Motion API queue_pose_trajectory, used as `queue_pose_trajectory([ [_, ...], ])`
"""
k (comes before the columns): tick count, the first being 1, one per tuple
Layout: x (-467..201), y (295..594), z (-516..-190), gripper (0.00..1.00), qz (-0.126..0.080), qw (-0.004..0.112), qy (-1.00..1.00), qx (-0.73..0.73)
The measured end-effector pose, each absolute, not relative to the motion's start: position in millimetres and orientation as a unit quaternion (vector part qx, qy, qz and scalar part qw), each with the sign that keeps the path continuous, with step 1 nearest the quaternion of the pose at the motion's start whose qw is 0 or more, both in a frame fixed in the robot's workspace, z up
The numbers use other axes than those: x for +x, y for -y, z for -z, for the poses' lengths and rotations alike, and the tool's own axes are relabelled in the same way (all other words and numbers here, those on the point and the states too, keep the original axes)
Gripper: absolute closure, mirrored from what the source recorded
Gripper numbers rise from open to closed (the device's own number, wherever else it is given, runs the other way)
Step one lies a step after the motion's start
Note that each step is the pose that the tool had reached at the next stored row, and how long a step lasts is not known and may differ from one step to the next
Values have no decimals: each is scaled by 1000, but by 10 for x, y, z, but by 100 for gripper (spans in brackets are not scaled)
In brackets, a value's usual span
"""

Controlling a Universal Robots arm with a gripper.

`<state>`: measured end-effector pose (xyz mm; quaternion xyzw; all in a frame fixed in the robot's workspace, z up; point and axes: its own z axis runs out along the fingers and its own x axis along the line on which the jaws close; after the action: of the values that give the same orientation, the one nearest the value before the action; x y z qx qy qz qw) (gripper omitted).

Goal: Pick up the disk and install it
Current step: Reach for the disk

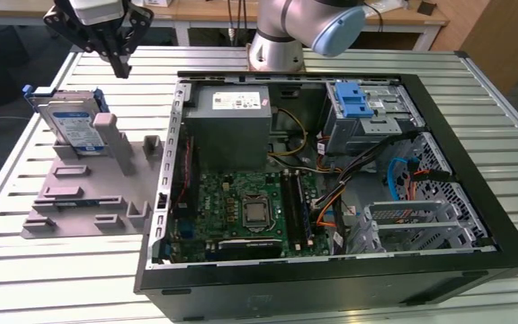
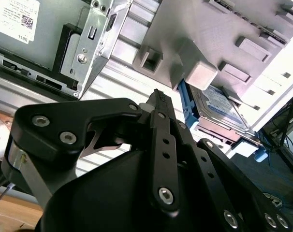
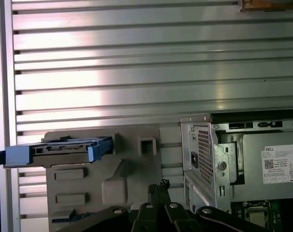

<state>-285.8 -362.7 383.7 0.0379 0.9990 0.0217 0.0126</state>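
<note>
Silver-metal rectangular hard disk (image 1: 73,125), white-and-blue label, blue carrier frame: stands on edge in the grey plastic fixture (image 1: 70,223), at the end nearest the tool. Black tool (image 1: 119,67): clenched, empty, above that end, clear of the disk.

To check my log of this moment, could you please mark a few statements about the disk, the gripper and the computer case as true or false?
1. The disk stands on edge in the grey fixture, outside the computer case. True.
2. The gripper grips the disk. False: it hangs apart from the disk, shut on nothing.
3. The computer case lies open, its motherboard exposed. True.
4. The grey fixture sits at the exterior view's right of the computer case. False: it sits at the exterior view's left of it.
</note>
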Motion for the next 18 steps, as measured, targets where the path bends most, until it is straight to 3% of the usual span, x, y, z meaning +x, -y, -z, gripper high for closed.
queue_pose_trajectory([
  [18, -3029, 3562, -3825, 89, -22, 12, -999, 32],
])
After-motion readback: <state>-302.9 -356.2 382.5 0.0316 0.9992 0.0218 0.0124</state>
